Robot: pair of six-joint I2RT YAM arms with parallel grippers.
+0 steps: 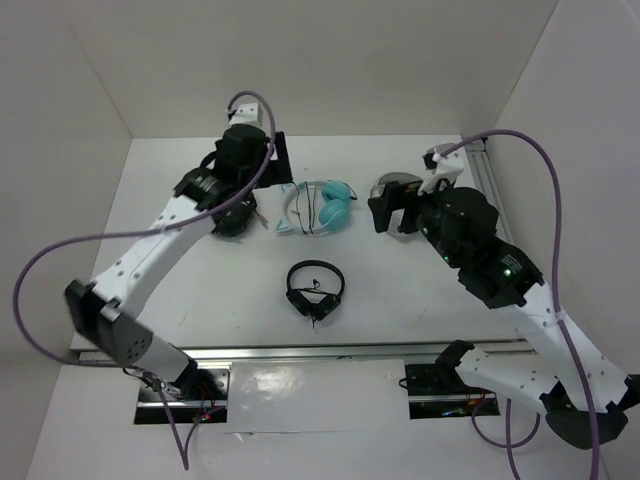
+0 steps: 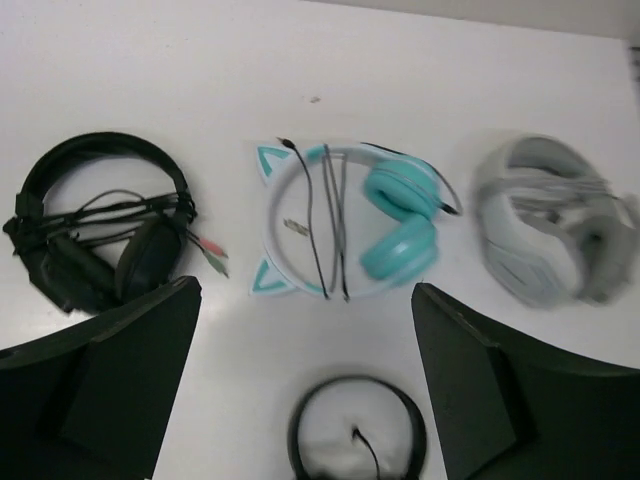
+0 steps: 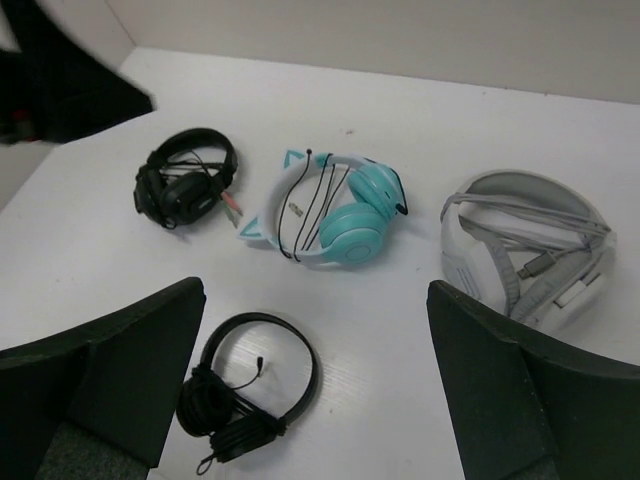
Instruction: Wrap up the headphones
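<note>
The headphones (image 1: 318, 207) lie on the white table at centre back, teal ear cups to the right and the pale cat-ear headband to the left. Their thin black cable (image 2: 326, 215) runs in a few strands across the headband loop. In the wrist views the headphones (image 2: 385, 230) (image 3: 340, 215) lie flat with nothing touching them. My left gripper (image 2: 305, 290) hangs high above them, open and holding nothing; from above, the left gripper (image 1: 268, 160) is at their left. My right gripper (image 3: 315, 290) is also open and empty, and this right gripper (image 1: 395, 212) is to their right.
Small black headphones (image 1: 315, 290) (image 2: 355, 430) (image 3: 250, 390) lie nearer the arms. Larger black headphones (image 2: 100, 220) (image 3: 185, 180) sit left of the teal pair, under my left arm. Grey-white headphones (image 2: 545, 220) (image 3: 525, 245) rest to the right. White walls enclose the table.
</note>
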